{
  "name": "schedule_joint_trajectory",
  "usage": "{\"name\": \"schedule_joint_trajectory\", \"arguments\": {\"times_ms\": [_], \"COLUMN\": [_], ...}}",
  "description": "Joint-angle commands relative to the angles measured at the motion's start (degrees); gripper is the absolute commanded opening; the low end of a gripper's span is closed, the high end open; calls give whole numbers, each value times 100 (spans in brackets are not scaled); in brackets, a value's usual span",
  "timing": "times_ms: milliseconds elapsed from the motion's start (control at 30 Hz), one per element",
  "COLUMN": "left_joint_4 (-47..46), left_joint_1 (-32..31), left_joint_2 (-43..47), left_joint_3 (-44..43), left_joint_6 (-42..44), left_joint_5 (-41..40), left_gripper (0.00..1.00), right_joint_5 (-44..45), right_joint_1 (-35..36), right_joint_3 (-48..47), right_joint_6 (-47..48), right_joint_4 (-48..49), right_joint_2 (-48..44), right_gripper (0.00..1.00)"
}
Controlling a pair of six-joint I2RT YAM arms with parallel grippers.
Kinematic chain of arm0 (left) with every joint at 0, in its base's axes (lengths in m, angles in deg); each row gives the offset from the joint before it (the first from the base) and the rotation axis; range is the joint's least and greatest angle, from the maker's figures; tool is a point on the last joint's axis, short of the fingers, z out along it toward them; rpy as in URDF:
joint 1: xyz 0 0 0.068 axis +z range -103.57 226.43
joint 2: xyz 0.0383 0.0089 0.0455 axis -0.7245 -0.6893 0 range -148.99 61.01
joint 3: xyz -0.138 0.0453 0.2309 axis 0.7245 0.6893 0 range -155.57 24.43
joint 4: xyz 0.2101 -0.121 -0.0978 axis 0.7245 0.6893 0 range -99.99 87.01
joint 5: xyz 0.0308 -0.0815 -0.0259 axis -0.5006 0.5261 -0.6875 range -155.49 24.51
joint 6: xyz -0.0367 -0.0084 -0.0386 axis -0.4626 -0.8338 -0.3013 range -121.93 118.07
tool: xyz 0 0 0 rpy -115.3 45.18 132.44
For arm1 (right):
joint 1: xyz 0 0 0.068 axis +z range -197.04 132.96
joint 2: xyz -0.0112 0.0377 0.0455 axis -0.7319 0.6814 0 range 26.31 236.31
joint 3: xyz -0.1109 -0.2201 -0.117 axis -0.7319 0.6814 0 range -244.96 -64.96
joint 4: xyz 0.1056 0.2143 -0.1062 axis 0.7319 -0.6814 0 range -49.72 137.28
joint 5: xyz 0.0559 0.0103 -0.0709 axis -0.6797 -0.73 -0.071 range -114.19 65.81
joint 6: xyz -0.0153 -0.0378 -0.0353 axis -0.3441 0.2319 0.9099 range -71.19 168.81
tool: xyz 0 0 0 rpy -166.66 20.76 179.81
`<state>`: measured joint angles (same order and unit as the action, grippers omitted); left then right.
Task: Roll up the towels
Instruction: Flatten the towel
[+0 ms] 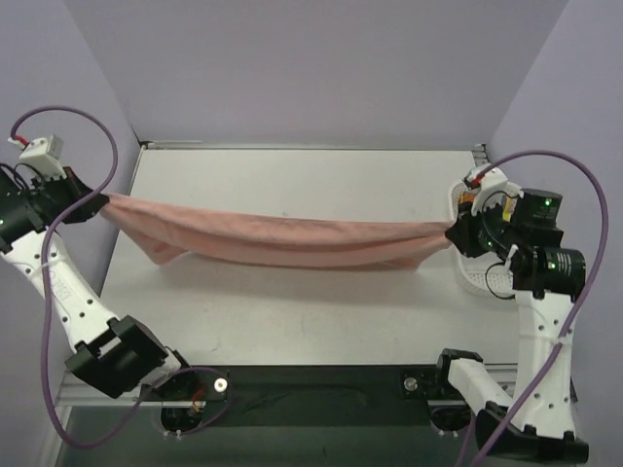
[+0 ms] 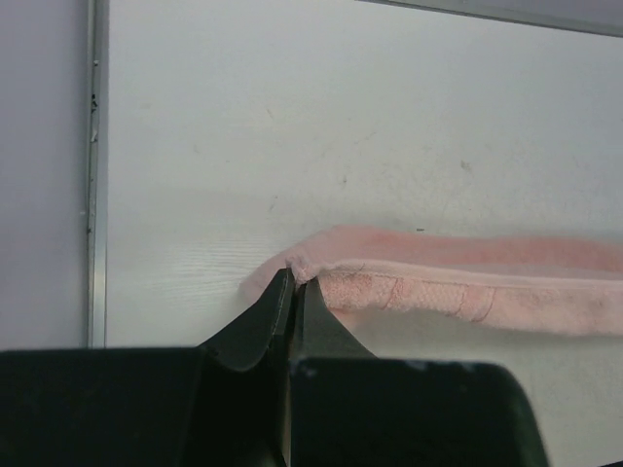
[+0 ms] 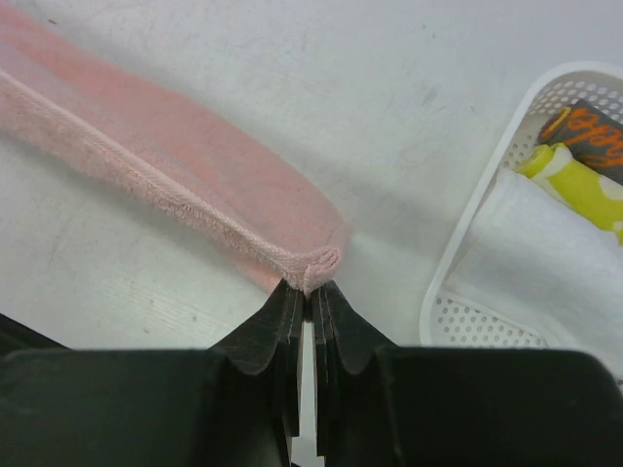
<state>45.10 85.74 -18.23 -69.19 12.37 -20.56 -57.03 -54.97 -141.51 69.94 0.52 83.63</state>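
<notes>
Apparently aloft, salmon towel [image 1: 292,245] between left pincer [image 2: 295,287] and right pincer [image 3: 310,289], each clamped on it; orange lettering [image 3: 589,131] unreadable.

My right gripper [image 3: 309,290], at the bottom centre of the frame, has its black fingers pinched on the rolled corner of a salmon-pink terry cloth towel [image 3: 175,146]. The towel stretches away to the upper left over the white table [image 3: 341,88]. At the right edge sits a white plastic mesh basket [image 3: 458,263] holding a white towel [image 3: 545,253], a yellow item [image 3: 584,190] and a dark item with orange markings [image 3: 589,131].
</notes>
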Motion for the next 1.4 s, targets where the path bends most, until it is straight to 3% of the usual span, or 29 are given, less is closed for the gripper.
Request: {"name": "schedule_joint_trajectory", "arguments": {"times_ms": [0,167,200,233,433,633,900,1033,1267,1300,1333,1367], "left_joint_4": [-429,-1183,-1281,-1299,-2008,-3116,-3321,-3022,-2293,-2188,-1908,-1740], "left_joint_1": [602,648,413,237,-923,-1390,-1935,-2067,-2287,-2287,-2287,-2279], "left_joint_2": [671,990,885,806,199,-986,-3489,-4309,-5416,-5635,-5716,-5795], "left_joint_3": [335,520,538,529,1292,1760,400,-664,-2132,-2464,-2633,-2800], "left_joint_6": [91,-348,-463,-464,-455,-613,-420,-499,-130,-43,-33,-16], "left_joint_5": [455,192,96,-409,-1642,-2356,-2542,-2497,-2576,-2594,-2603,-2603], "left_gripper": [0,0,0,0,0,0,0,0,0,5,20,29], "right_joint_5": [312,524,533,603,919,1368,1754,2009,2342,2370,2396,2422], "right_joint_1": [-43,-43,-43,-34,168,484,695,757,757,757,757,757], "right_joint_3": [35,-140,-175,-193,-18,-114,-1299,-2038,-2724,-2803,-2838,-2830], "right_joint_6": [-125,-214,-197,-214,-320,-425,-583,-504,-530,-513,-522,-522], "right_joint_4": [-192,-202,-193,-158,832,1809,2453,2400,2303,2277,2190,2172], "right_joint_2": [-519,-424,-302,30,1454,3079,5130,6069,6783,6845,6889,6863], "right_gripper": [0,0,0,0,0,0,0,0,0,5,16,42]}}
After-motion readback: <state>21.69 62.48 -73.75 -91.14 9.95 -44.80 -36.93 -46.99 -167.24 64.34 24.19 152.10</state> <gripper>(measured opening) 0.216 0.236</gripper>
